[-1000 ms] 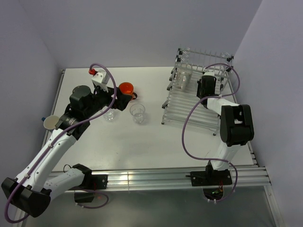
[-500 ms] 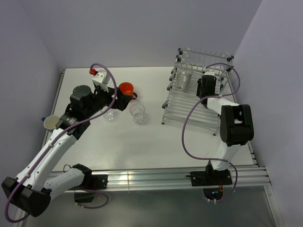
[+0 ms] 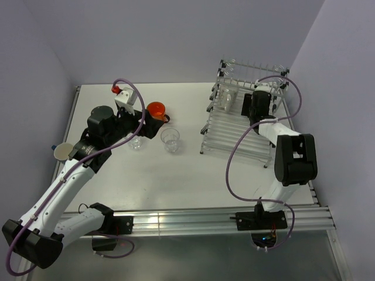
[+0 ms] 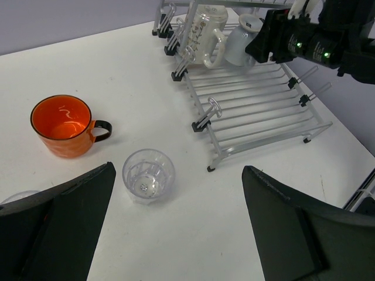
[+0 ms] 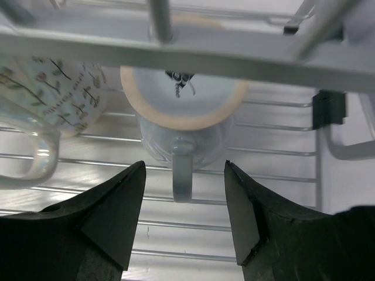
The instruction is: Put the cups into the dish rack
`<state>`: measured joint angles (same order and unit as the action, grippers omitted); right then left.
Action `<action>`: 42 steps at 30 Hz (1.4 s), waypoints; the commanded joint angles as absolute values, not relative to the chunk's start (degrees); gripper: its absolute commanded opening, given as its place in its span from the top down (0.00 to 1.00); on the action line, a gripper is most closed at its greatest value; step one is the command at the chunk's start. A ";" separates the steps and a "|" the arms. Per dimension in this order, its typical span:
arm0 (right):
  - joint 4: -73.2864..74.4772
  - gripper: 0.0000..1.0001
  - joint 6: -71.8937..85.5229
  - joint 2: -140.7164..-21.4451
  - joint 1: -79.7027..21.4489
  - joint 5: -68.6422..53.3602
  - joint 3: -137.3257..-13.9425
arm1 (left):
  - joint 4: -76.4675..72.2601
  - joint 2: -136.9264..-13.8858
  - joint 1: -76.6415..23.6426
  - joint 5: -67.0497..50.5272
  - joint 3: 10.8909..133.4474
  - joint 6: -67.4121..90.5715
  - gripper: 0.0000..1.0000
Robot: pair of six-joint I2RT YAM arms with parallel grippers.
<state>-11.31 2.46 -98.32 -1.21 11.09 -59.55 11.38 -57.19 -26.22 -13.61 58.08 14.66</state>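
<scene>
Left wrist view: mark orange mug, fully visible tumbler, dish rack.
orange mug [image 4: 60, 119], left wrist view, inner floor
tumbler [image 4: 148, 177], left wrist view, its base
dish rack [image 4: 199, 124], left wrist view, black edge clip

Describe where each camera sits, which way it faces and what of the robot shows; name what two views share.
Top external: above, behind the bases, looking down at the table; left arm and right arm show.
Left wrist: on the left arm, looking down at orange mug, glass tumbler, dish rack; left end effector frames the bottom.
Right wrist: low at the dish rack, facing a pale mug; right end effector flanks its handle.
Shared: top and left wrist show the orange mug.
</scene>
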 commanded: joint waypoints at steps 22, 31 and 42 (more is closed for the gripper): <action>8.95 0.00 -1.21 -64.60 -0.97 -6.77 -55.71 | 37.33 -54.83 -6.19 -17.74 61.60 -0.74 0.04; 10.81 0.00 -1.58 -67.85 -1.49 -10.54 -58.27 | 58.68 -66.79 16.93 -17.59 71.53 -21.51 0.09; 10.28 0.00 -1.93 -70.58 -2.11 -14.59 -58.89 | 65.12 -74.44 22.41 -8.26 77.96 -27.24 0.06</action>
